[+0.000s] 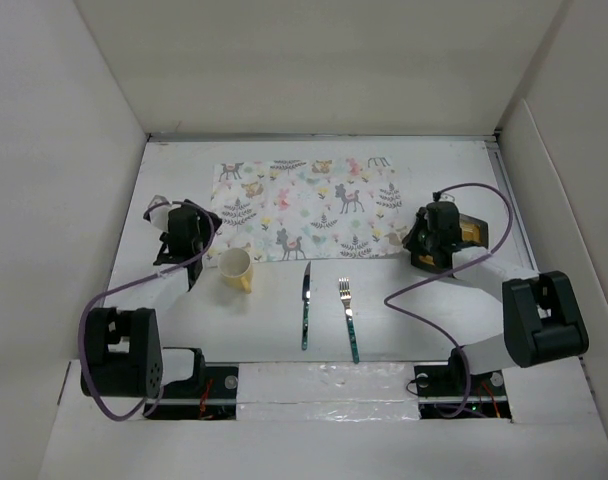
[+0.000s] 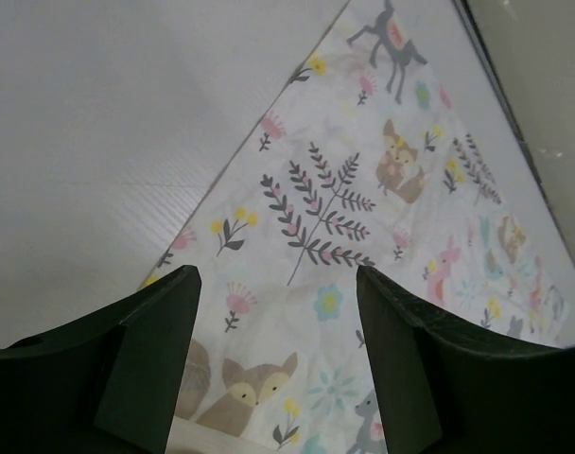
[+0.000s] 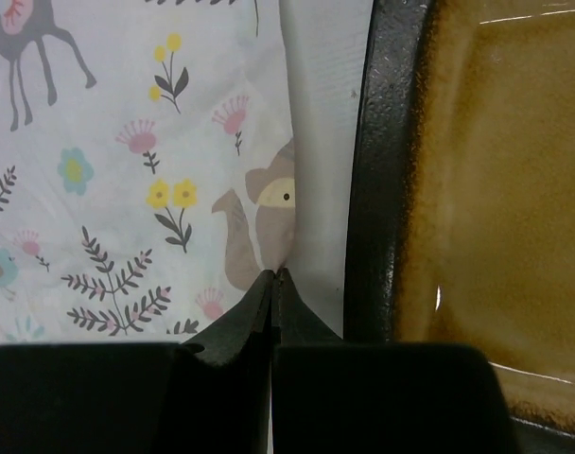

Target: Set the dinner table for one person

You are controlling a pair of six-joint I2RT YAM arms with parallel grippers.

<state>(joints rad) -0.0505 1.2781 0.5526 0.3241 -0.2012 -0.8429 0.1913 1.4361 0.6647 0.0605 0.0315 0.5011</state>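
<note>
Broadly, the white dinner table fills the walled bay, with the arms' bases at its near edge. A deer-patterned placemat lies flat toward the far side. A brown plate with a dark rim sits just beside the mat's right edge. A yellow cup stands near the mat's front left corner. A knife and fork lie side by side in front. The left gripper hangs wide open and empty over the mat. The right gripper is closed on the mat's right edge.
</note>
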